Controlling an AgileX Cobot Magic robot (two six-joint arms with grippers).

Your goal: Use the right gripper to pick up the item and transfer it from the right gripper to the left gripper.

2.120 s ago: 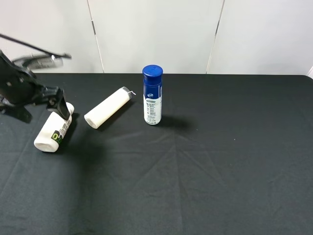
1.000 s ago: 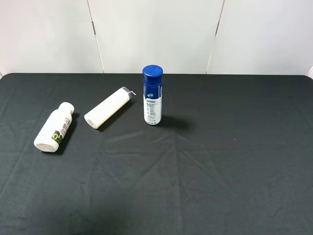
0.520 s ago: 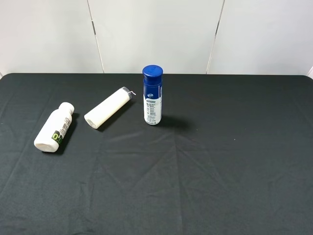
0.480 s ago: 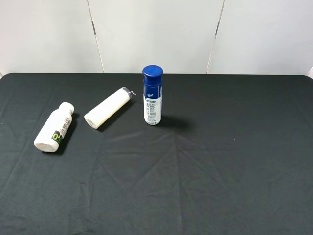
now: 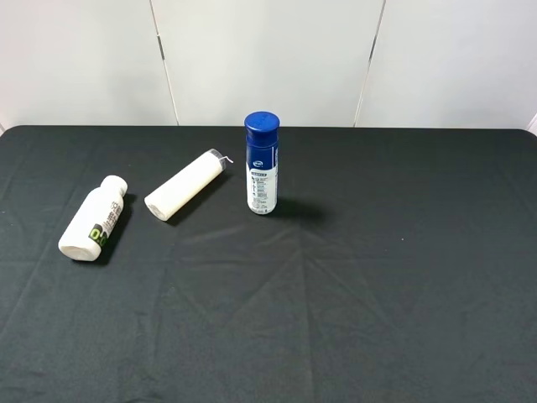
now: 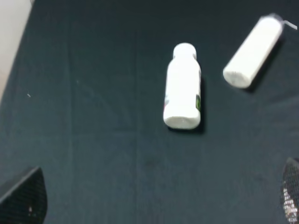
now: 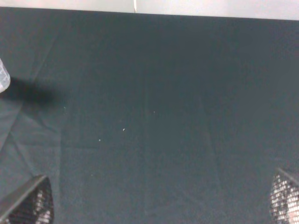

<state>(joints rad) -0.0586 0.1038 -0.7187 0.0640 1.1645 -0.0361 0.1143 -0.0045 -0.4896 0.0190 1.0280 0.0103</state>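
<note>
The item (image 5: 92, 220), a small white bottle with a white cap and a green-and-black label, lies on its side at the left of the black table, cap pointing toward the back. It also shows in the left wrist view (image 6: 182, 86), lying free. My left gripper (image 6: 158, 200) is open and empty, well back from the item, with only its fingertips (image 6: 25, 198) in frame. My right gripper (image 7: 158, 198) is open and empty over bare black cloth, its fingertips (image 7: 285, 193) wide apart. Neither arm shows in the exterior high view.
A plain cream-white tube (image 5: 186, 185) lies just right of the item, and also shows in the left wrist view (image 6: 253, 52). A taller blue-capped bottle (image 5: 261, 164) stands upright near the table's middle back. The black table (image 5: 377, 277) ends at a white wall behind.
About two seconds ago the left arm was at the item's cap end. It has since drawn back out of the exterior high view. The bottles have not moved.
</note>
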